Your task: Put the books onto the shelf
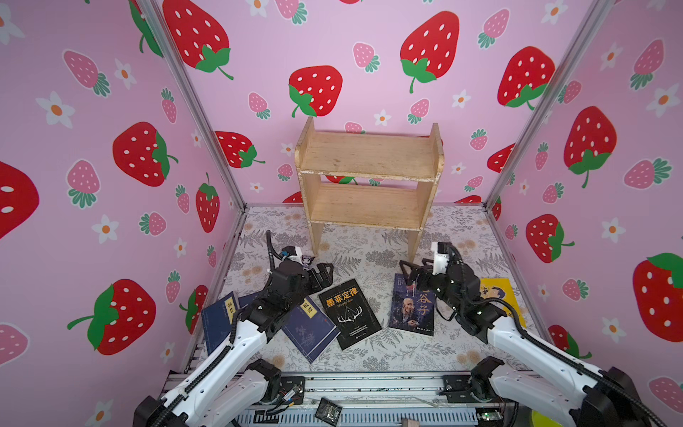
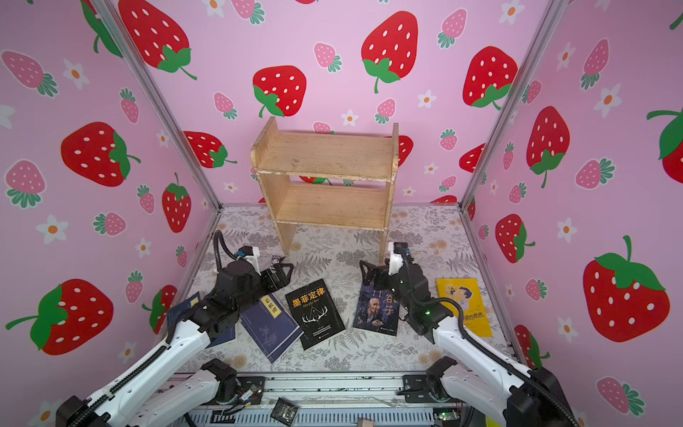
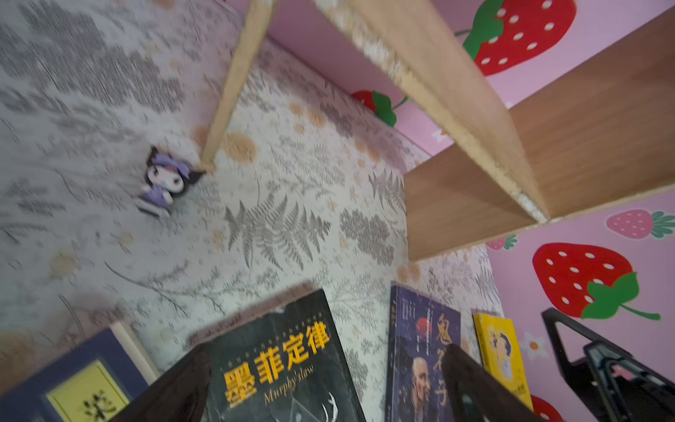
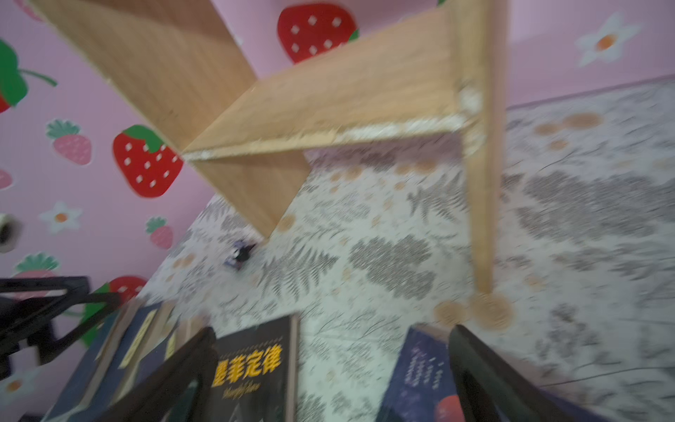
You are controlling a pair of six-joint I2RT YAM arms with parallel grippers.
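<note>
Open floor (image 1: 366,255) before the shelf (image 1: 369,155), both tiers unobstructed; a small figurine (image 1: 308,261) beside one front leg.

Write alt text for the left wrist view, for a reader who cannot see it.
Past the open jaws of the left gripper, four books lie flat on the fern-patterned table: a navy book, a black book with gold characters, a dark book with an old man's face, a yellow book. Beyond them stands the wooden shelf, a purple figurine beside its leg.

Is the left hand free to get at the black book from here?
Probably yes. The left hand is open, empty, and close by the far edge of the black book, which lies flat, cover up, with nothing on it or between them.
</note>
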